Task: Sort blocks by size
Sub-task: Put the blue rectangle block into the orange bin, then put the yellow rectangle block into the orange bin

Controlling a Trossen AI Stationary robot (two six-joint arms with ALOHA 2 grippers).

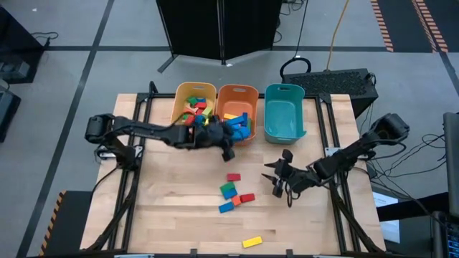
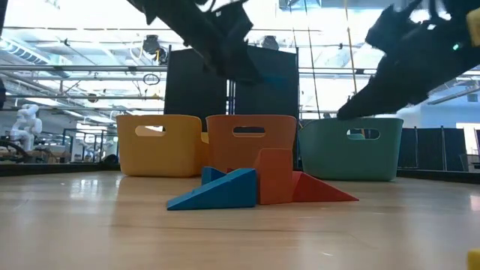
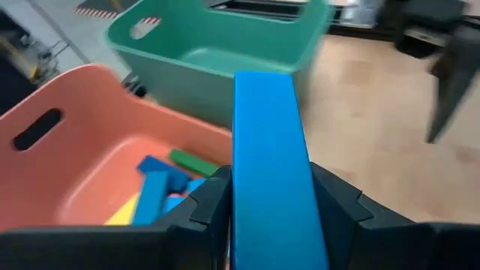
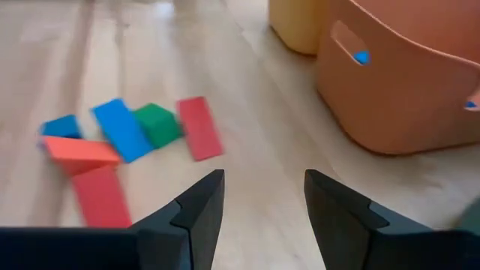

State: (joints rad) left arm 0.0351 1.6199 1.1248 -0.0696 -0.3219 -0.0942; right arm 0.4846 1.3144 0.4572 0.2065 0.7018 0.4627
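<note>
My left gripper (image 1: 228, 149) is above the near edge of the orange bin (image 1: 237, 111), shut on a long blue bar block (image 3: 268, 150). My right gripper (image 4: 262, 202) is open and empty, low over the table to the right of a loose cluster of red, green and blue blocks (image 1: 233, 192) that lie flat on the wood. A single yellow block (image 1: 252, 242) lies near the table's front edge. The yellow bin (image 1: 195, 107) and the orange bin hold several blocks. The teal bin (image 1: 283, 115) looks empty. My left gripper pinches the blue bar by its two long side faces (image 3: 244, 202) between its two fingers (image 3: 206, 210). The bar lies along the fingers and sticks out forward past their tips. It is lifted clear, beside the orange bin's rim (image 3: 150, 120).
The three bins stand side by side at the table's far edge. In the low view a blue wedge (image 2: 214, 196), an orange-red block (image 2: 274, 176) and a red wedge (image 2: 322, 191) lie mid-table. Bare wood lies left of the cluster.
</note>
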